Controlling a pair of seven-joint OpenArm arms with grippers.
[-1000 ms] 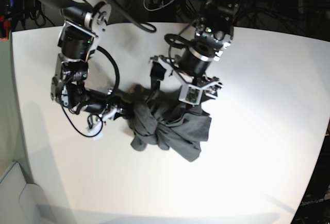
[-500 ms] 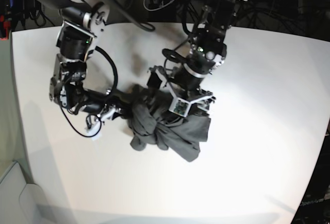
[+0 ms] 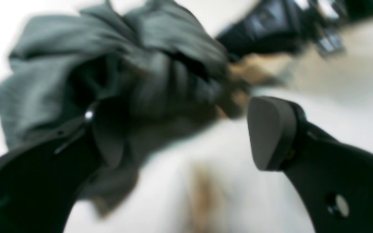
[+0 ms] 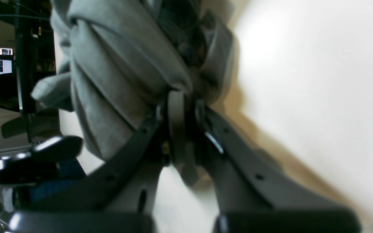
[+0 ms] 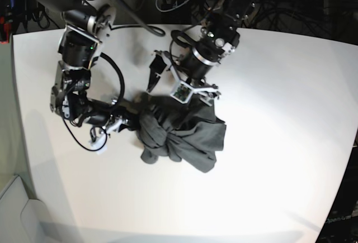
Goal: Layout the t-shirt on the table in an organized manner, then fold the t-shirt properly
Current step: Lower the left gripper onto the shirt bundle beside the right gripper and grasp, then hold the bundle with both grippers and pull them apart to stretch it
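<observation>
Right fingers (image 4: pixel 181 106) pinch the bunched t-shirt (image 5: pixel 182 137) — left fingers (image 3: pixel 267 132) spread.

Both arms are built of matte black housings with bright silver rings at the joints — the right arm (image 5: pixel 78 47) and the left arm (image 5: pixel 215 33) alike. Each carries a small green indicator light. Black cables loop loosely off the right arm's side. A small white-framed camera module (image 5: pixel 180 91) sits at the left wrist. The left gripper's fingers (image 3: pixel 270 132) are flat black plates with screw holes, tipped by rounded grey pads — the right gripper's fingers (image 4: pixel 238 155) look the same.
</observation>
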